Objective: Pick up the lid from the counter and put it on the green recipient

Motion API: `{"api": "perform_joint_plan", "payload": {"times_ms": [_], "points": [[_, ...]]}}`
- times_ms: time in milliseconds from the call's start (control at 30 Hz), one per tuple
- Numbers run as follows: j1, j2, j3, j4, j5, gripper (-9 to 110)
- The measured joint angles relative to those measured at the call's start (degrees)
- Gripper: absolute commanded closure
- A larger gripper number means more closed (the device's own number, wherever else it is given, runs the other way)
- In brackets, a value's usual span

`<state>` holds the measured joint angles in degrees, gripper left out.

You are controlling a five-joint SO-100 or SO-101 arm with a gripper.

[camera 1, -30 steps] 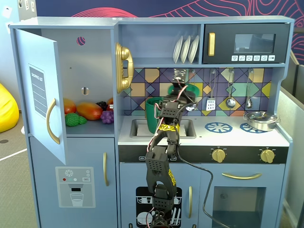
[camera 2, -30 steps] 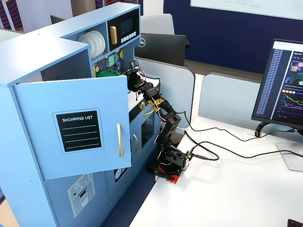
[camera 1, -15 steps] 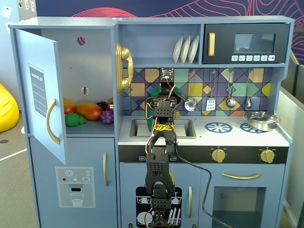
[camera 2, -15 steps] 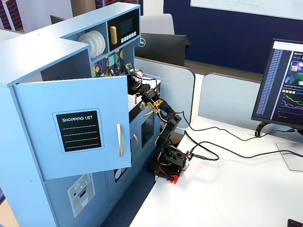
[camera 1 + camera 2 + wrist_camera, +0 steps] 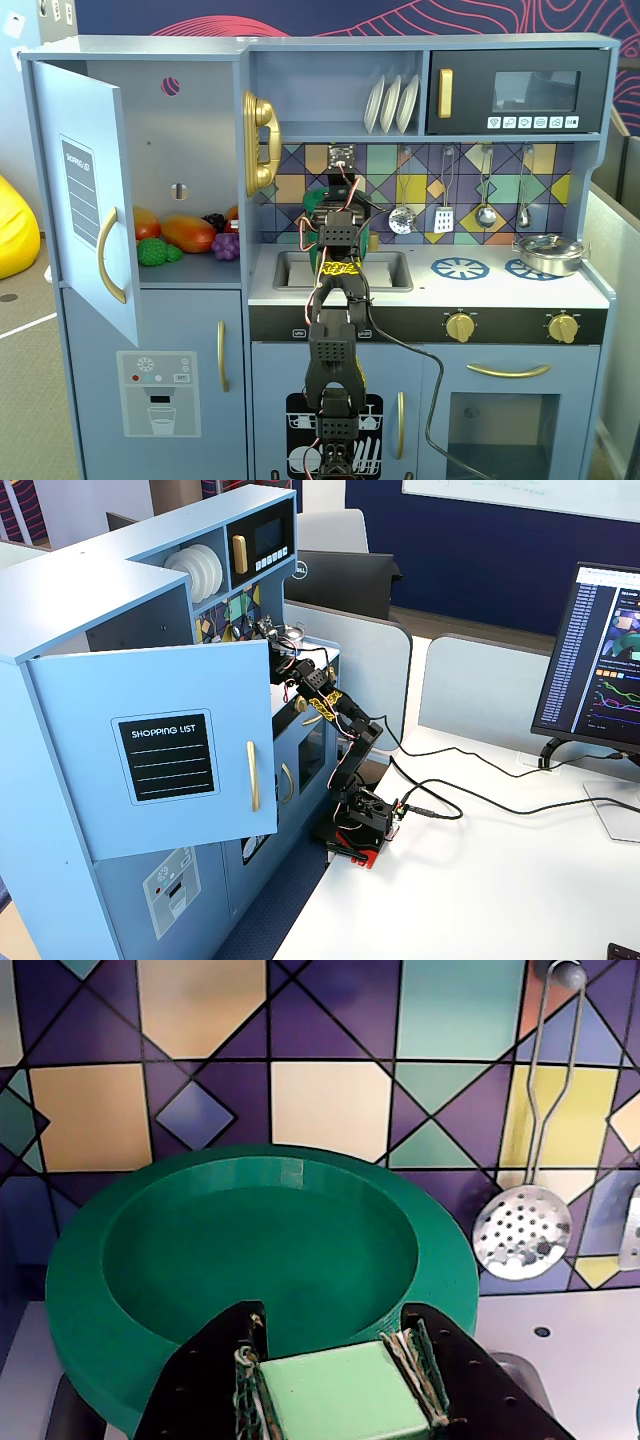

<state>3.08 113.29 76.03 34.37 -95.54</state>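
Against tiled backsplash, fingers clamp the lid's handle above the green recipient.

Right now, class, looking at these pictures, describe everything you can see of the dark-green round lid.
The dark-green round plastic lid fills most of the wrist view. A broad, smooth rim rings a shallow, flat-bottomed recess. At its near edge a lighter green square block, seemingly its handle, is clamped between the black fingers. It faces the camera, roughly level, in front of the coloured tiled backsplash. Whether anything supports it underneath cannot be seen.
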Motion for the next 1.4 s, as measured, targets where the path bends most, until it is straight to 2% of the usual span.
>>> {"api": "perform_joint_plan", "payload": {"times_ms": [1033,1233,1400], "points": [[0.3,-4.2,-0.1,0.8,-1.8,101],[0.0,-4.2,-0.1,0.8,-0.4,73],[0.0,-3.4,-0.1,0.8,0.4,65]]}}
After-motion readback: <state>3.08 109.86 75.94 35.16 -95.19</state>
